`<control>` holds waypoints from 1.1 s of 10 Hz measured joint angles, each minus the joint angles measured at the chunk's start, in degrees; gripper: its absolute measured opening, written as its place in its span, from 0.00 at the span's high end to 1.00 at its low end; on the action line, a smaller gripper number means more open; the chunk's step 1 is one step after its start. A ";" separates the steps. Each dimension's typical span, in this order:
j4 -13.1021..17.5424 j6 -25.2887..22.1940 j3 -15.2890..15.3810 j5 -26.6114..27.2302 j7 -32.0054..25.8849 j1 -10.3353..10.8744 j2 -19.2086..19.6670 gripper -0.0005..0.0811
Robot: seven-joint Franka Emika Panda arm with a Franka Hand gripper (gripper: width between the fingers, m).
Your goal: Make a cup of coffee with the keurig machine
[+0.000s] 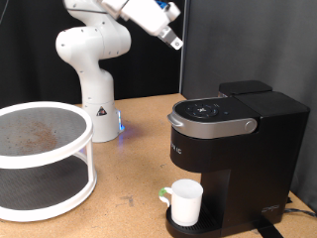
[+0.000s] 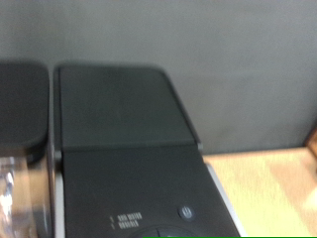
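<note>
Tool (image 1: 174,41) raised at the exterior view's top, above and behind the keurig machine (image 1: 233,149); whether its fingers are apart or hold anything cannot be told. Machine lid is down. The cup (image 1: 185,201) already stands on the drip tray beneath the spout, well below the tool; brewing apparently remains.

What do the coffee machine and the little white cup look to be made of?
The keurig machine looks like matte black plastic with a silvery, metal-look trim band around its top; the sheen suggests that. The cup is smooth, opaque white, possibly ceramic or plastic; the pictures leave that open.
</note>
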 joint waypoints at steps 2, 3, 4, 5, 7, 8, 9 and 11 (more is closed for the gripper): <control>4.07 -0.03 2.89 -7.24 5.96 -1.63 3.96 0.00; 3.89 -0.04 2.68 -5.90 5.14 -1.48 3.87 0.00; 3.77 -1.10 2.62 -6.28 3.12 -1.42 3.87 0.00; 4.35 -3.78 2.76 -7.54 2.53 -1.23 4.21 0.00; 9.16 -10.24 3.98 -11.87 5.72 -0.94 7.25 0.00; 12.63 -14.11 4.32 -13.72 7.67 -0.91 9.29 0.00; 15.69 -16.26 4.62 -14.65 9.63 -0.91 11.25 0.00; 20.12 -17.14 5.15 -14.84 14.18 -0.96 14.81 0.00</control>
